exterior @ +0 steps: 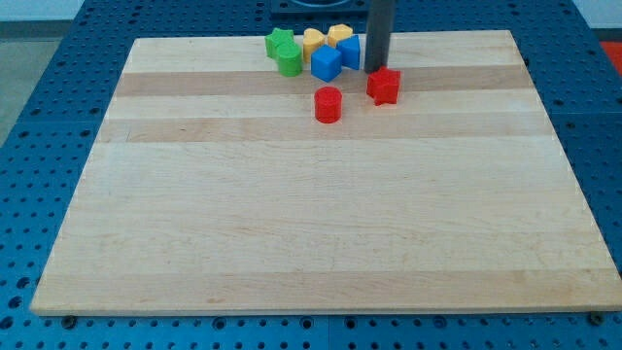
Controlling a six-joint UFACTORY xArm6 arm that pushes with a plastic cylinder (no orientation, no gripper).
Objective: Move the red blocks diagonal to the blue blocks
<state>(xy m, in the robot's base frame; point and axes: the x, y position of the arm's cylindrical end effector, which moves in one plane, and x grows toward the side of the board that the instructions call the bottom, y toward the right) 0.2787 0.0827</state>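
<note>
My tip [375,70] rests on the board near the view's top, just above the red star-shaped block [384,87] and right beside a blue block [350,52]. A red cylinder [328,104] lies to the lower left of the star. A blue cube [327,64] sits just above the red cylinder, left of the tip. Both red blocks lie below the blue ones.
Two green blocks [281,42] [290,61] and two yellow blocks [312,42] [339,35] cluster at the board's top edge, left of the rod. The wooden board [311,214] lies on a blue perforated table [58,58].
</note>
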